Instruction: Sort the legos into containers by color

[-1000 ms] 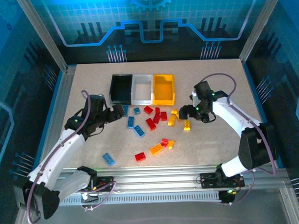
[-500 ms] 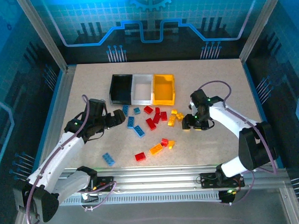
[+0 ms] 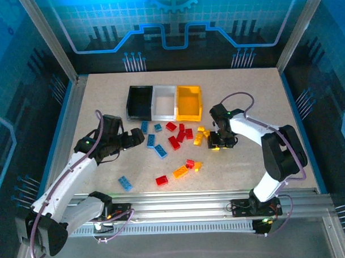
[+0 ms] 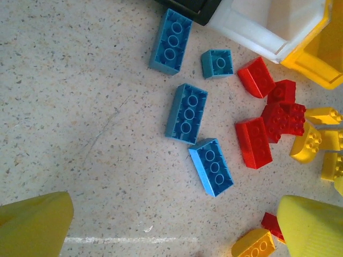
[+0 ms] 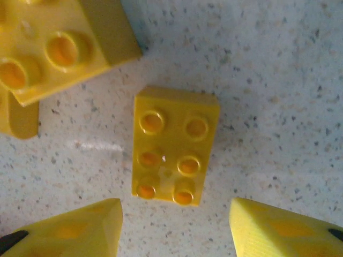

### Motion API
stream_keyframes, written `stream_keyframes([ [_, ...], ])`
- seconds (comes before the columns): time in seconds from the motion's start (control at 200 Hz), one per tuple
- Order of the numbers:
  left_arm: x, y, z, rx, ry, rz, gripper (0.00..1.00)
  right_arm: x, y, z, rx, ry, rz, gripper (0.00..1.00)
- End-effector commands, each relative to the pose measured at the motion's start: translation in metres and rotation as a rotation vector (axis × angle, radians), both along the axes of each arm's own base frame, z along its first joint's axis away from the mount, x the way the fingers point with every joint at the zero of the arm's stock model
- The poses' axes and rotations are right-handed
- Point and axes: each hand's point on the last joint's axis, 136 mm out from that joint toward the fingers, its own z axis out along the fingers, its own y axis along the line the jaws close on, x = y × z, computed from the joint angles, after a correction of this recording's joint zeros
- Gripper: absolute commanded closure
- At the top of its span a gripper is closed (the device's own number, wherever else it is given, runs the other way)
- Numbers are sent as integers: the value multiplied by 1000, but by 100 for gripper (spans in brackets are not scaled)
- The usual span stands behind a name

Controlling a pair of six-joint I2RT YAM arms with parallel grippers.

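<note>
The legos lie scattered in front of the containers: a black bin (image 3: 140, 102), a white bin (image 3: 164, 102) and a yellow bin (image 3: 189, 103) joined in a row. My right gripper (image 3: 216, 142) points down over a yellow six-stud brick (image 5: 174, 145). Its yellow fingertips (image 5: 80, 227) stand apart on either side of the brick's near end and do not touch it. My left gripper (image 3: 137, 138) is wide open just left of the blue bricks. The nearest blue brick (image 4: 211, 166) lies ahead of its fingers (image 4: 37, 222), with nothing between them.
Red bricks (image 3: 174, 141) and yellow ones (image 3: 199, 137) cluster mid-table. A blue brick (image 3: 125, 183), a red one (image 3: 161, 180) and an orange one (image 3: 180, 172) lie nearer the front rail. Another yellow brick (image 5: 59, 45) sits close beside the right gripper's brick.
My right arm has dropped to just above the yellow brick, and its jaws have narrowed. My left gripper has barely moved, still wide open.
</note>
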Motion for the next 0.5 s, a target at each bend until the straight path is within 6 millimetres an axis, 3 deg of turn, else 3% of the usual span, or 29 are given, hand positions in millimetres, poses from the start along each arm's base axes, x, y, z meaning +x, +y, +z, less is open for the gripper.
stream_keyframes([
  [0.0,-5,-4,11,-4,-4,-41,1,11,3,-3,-47,-19,2,45],
  [0.495,3,-5,23,37,-13,-83,1,16,-1,-21,-106,9,-30,55],
])
